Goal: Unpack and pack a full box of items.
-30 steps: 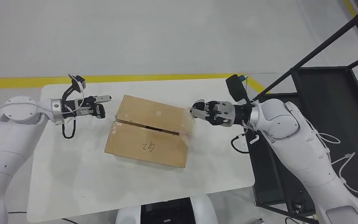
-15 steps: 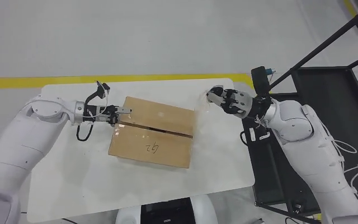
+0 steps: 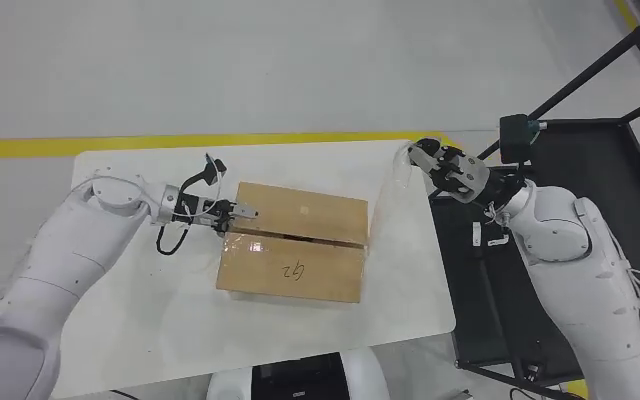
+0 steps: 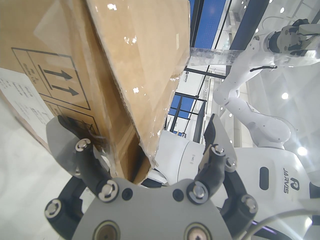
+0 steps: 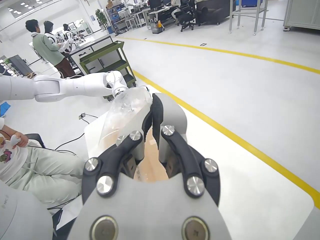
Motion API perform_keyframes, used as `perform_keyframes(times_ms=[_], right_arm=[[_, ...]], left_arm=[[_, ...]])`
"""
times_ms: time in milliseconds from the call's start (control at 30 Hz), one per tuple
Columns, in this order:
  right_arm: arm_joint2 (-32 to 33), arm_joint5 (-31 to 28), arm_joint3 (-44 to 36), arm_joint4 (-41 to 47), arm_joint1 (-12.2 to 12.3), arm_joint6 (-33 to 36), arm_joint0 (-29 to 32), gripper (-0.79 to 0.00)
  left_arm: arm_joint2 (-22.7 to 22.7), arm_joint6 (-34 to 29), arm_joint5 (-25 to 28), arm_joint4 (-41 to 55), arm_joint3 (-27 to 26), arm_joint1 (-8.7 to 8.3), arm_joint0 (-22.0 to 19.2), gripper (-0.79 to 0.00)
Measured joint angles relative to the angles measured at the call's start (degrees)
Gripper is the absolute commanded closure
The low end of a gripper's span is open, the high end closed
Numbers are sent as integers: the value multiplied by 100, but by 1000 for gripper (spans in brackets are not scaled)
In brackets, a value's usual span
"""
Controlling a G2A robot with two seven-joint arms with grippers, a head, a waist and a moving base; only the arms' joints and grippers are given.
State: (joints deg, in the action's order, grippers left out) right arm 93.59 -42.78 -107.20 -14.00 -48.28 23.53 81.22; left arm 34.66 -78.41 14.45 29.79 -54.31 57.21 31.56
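Brown cardboard box (image 3: 295, 240), rectangular and glossy with film along its top, lies near the middle of the white table (image 3: 130, 320). Its two top flaps meet in a dark seam running the long way. The left gripper (image 3: 238, 212) sits at the box's left end, level with that seam. In the left wrist view its fingers (image 4: 63, 138) are spread wide, one against the printed end wall of the box and the other standing free in the air (the corner of a top flap lies between them). The right gripper (image 3: 440, 168) hangs over the table's far right corner, apart from the box, with its two fingers pinched together on a strip of clear packing tape (image 3: 390, 190). That strip runs from the box's right end up to the pinched fingertips (image 5: 156, 106). Seen from the left wrist, it stretches as a pale band from the box's far corner across to the right gripper.
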Motion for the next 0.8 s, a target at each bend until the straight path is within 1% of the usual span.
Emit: perform_keyframes(times_ms=[100, 233, 333, 400, 500, 600, 700, 800], right_arm=[[138, -11, 9, -5, 0, -56, 86, 0], [313, 1, -7, -11, -7, -184, 174, 0], [437, 49, -66, -94, -16, -280, 238, 0], [484, 80, -105, -150, -24, -331, 285, 0], [508, 106, -121, -197, -34, -358, 333, 0], [502, 127, -104, -216, -44, -363, 351, 0], [500, 137, -94, -242, -53, -366, 352, 0], [498, 150, -84, -272, -62, -375, 352, 0]], left_arm=[[195, -29, 126, 206, 218, -15, -52, -785], [573, -304, 288, 470, 351, -125, -127, -785], [859, -538, 311, 639, 179, -227, -111, -785], [992, -684, 259, 715, -67, -280, -41, -785], [1042, -790, 139, 673, -450, -312, 77, -785], [975, -814, 15, 636, -729, -283, 174, -785], [886, -876, -1, 638, -863, -230, 220, -785], [798, -918, 48, 658, -821, -167, 244, -785]])
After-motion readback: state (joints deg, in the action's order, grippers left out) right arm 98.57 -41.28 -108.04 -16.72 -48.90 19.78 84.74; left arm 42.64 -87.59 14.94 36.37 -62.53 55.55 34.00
